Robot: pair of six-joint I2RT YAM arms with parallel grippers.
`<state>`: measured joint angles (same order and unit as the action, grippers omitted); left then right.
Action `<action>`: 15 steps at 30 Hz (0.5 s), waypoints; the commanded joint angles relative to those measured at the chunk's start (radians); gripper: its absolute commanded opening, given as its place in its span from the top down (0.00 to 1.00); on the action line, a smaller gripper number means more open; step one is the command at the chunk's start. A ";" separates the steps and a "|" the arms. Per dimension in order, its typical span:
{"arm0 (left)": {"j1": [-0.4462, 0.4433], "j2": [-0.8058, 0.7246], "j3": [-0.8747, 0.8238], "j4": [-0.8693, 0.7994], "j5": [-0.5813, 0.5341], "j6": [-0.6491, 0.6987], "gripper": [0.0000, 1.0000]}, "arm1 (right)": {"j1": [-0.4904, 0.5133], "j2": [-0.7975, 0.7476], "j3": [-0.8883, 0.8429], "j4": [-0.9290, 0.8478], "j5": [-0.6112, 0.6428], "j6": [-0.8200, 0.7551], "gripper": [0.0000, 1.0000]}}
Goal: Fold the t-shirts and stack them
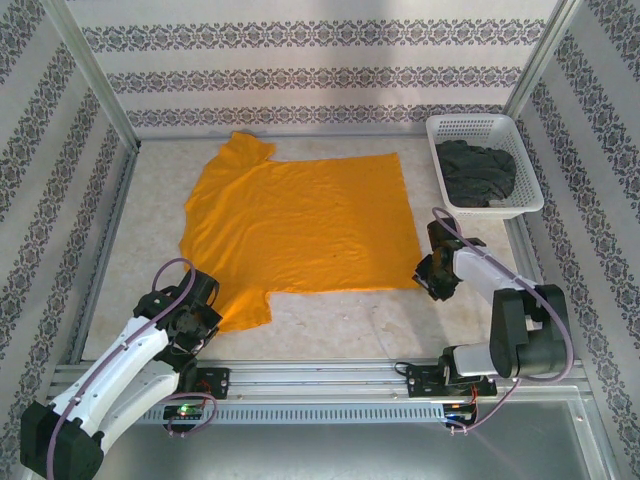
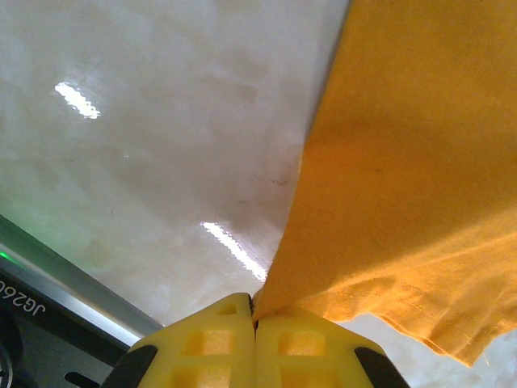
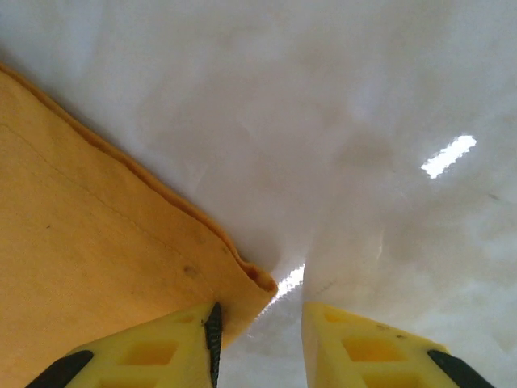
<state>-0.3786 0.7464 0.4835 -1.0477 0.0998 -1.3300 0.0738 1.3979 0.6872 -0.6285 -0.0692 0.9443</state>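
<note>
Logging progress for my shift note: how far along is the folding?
Done: the orange shirt lies spread flat. In hand: left pincer shut on its sleeve, right pincer open at a hem corner. Left: every fold, plus the grey shirt crumpled in the basket.

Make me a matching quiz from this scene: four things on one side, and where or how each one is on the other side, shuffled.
Column one:
1. orange t-shirt
2. grey t-shirt
3. left gripper
4. right gripper

Column two:
A. open, beside the orange hem corner
B. bunched in the white basket
C. spread flat on the table
D. shut on orange fabric

Pairs: 1-C, 2-B, 3-D, 4-A
</note>
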 commanded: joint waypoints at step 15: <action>-0.008 -0.135 0.087 -0.171 -0.033 -0.189 1.00 | 0.019 -0.100 -0.012 -0.141 0.068 -0.028 1.00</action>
<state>-0.3786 0.6544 0.5377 -1.0996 0.0971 -1.4387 0.0780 1.3697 0.6960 -0.6659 -0.0547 0.9283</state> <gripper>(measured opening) 0.047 0.067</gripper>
